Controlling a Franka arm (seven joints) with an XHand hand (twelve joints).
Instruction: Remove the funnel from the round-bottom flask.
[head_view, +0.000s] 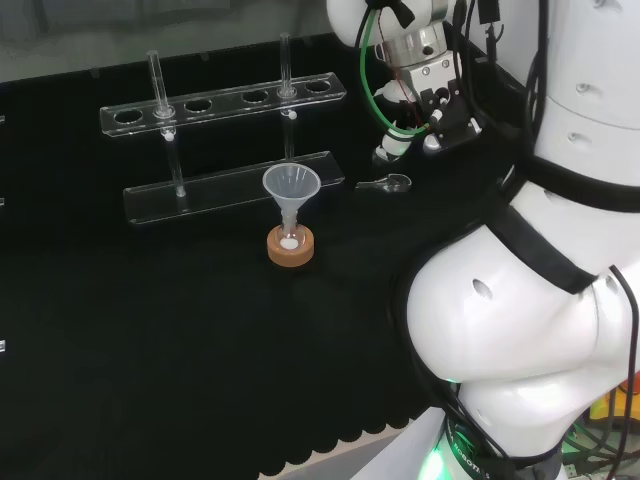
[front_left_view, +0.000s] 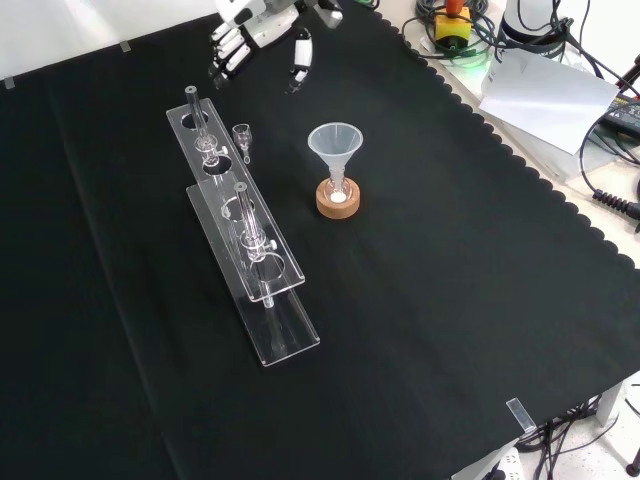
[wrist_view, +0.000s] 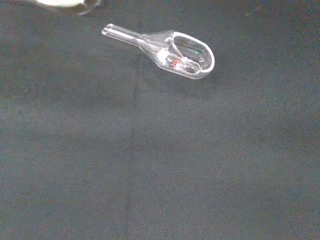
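Note:
A clear plastic funnel (head_view: 291, 186) (front_left_view: 335, 145) stands upright with its stem in the neck of a small round-bottom flask (head_view: 290, 238) (front_left_view: 338, 192). The flask rests on a cork ring (head_view: 291, 250) (front_left_view: 338, 204) and has something white at its bottom. The hand (head_view: 437, 108) (front_left_view: 243, 38) hovers well apart from the funnel, to its right and farther back in the head view, at the top edge in the front view. Its fingers are relaxed and hold nothing. Beneath it a small glass scoop (head_view: 385, 184) (front_left_view: 242, 134) (wrist_view: 172, 50) lies on the cloth.
A clear rack (head_view: 225, 150) (front_left_view: 245, 235) with two upright rods stands left of the flask in the front view, behind it in the head view. Cables and a sheet of paper (front_left_view: 545, 95) lie past the cloth's scalloped edge. The arm's white links (head_view: 540, 300) fill the head view's right.

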